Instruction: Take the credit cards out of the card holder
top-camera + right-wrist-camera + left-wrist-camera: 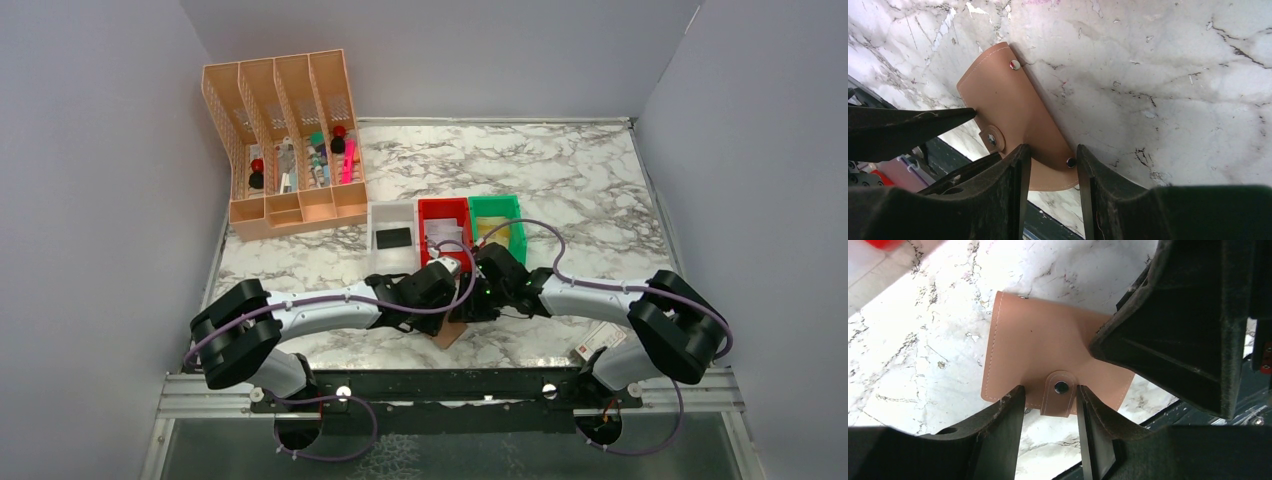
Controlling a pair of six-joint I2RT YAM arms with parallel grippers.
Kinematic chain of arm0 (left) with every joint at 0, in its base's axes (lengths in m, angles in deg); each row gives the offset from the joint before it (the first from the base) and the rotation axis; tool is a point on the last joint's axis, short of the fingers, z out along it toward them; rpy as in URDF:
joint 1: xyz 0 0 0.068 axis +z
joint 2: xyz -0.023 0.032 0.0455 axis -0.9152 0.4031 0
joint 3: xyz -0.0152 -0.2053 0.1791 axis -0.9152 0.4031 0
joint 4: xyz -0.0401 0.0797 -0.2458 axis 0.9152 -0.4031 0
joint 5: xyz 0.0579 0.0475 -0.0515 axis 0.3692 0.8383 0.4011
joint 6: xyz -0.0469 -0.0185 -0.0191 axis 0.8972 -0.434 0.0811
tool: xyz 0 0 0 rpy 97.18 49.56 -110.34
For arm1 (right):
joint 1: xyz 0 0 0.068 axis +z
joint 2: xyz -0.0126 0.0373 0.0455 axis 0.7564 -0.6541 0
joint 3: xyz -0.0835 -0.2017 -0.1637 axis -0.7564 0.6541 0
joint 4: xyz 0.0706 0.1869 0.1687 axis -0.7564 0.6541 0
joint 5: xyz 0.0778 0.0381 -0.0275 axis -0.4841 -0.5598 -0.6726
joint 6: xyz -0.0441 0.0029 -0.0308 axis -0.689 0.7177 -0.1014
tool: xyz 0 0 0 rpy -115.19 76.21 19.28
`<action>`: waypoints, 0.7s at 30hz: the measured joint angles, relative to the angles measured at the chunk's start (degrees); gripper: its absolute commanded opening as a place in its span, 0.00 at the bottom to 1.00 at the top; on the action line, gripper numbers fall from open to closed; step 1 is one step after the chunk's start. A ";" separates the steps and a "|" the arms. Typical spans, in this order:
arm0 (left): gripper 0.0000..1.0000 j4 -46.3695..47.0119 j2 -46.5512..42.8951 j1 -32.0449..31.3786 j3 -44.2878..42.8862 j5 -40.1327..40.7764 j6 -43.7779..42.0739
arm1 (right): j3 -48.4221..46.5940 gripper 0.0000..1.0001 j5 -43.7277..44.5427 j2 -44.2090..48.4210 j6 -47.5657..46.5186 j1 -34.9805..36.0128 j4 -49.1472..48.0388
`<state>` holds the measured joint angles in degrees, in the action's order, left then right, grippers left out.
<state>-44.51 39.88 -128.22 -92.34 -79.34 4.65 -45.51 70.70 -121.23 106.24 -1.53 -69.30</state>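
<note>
Left arm point(320, 312), right arm point(590, 297): pale grey links, black joints, lilac cables; left gripper point(1049, 390) matte black, perhaps rubber-padded.

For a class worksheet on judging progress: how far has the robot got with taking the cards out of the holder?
Done: nothing visible; the card holder lies on the marble table with its snap tab apparently fastened. In hand: the left gripper straddles the tab, jaws apart, while the right gripper sits at the holder's edge. Left: unsnap, open, pull out the cards.

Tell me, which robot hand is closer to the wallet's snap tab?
Left. The left gripper straddles the snap tab; the right gripper sits at the card holder's edge, beside the tab.
</note>
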 measured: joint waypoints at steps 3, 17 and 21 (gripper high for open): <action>0.38 -0.17 0.44 -0.02 -0.09 0.00 -0.92 | 0.00 0.44 -0.04 -0.09 0.22 0.00 -0.15; 0.00 -0.81 2.14 -2.62 -1.81 3.10 -1.27 | 0.00 0.43 -0.46 -0.44 0.68 -0.39 -0.55; 0.00 -0.76 -1.09 -2.73 0.85 6.08 1.03 | 0.00 0.43 -0.46 -0.70 1.22 -0.48 -0.98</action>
<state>-45.27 38.79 -130.96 -91.49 -73.26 5.68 -45.51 70.24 -121.93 107.47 -2.01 -70.28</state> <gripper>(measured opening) 0.122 0.434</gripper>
